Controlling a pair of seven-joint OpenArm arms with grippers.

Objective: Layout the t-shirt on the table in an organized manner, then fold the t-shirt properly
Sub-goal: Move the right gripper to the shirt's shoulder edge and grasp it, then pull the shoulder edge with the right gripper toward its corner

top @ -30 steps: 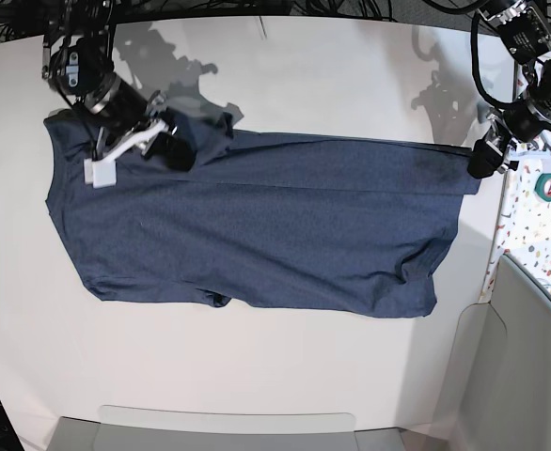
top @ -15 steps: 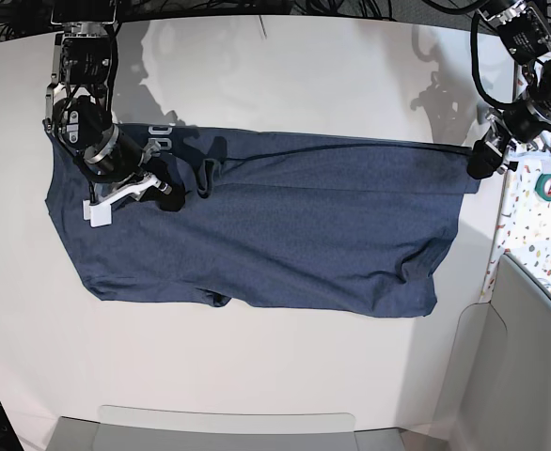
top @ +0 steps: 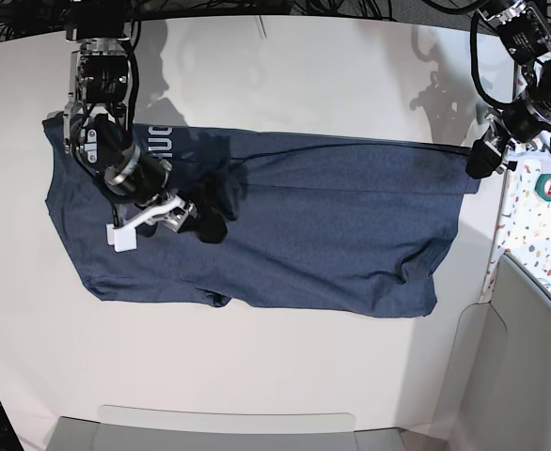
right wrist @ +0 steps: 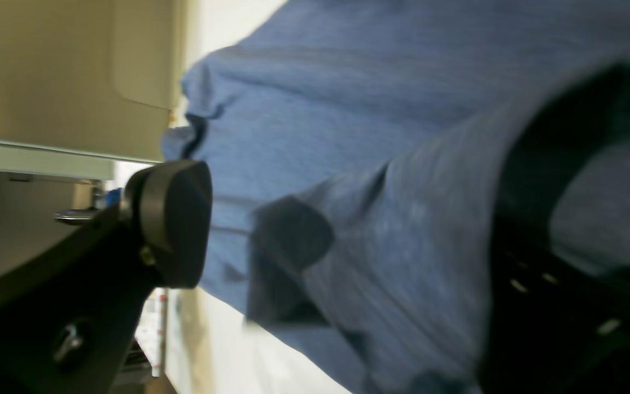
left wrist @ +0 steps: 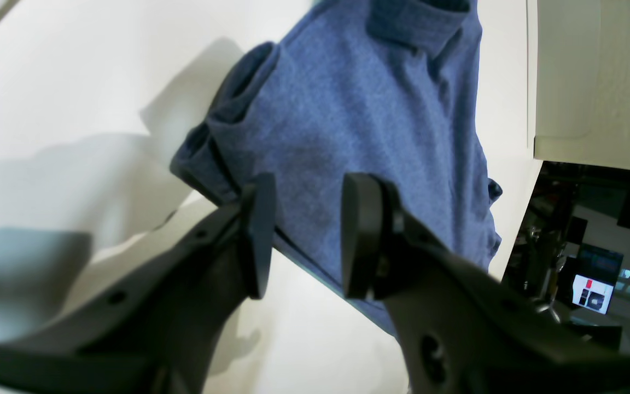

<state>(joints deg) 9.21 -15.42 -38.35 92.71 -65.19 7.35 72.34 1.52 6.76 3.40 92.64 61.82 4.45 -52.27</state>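
While the t-shirt (top: 285,225) lies spread across the white table (top: 285,75) with its long upper edge partly folded down, the risks sit at both ends; the right gripper (top: 189,218) has its jaws spread wide over the bunched fold near the lettering, with cloth lying between and over them but nothing pinched, so a fast retreat could snag that loose fabric and drag the fold askew; the left gripper (left wrist: 304,235) hangs at the far corner with its jaws partly apart, and whether they actually nip the hem I cannot tell; if that corner slips, the fold line would likely sag and the edges misalign.
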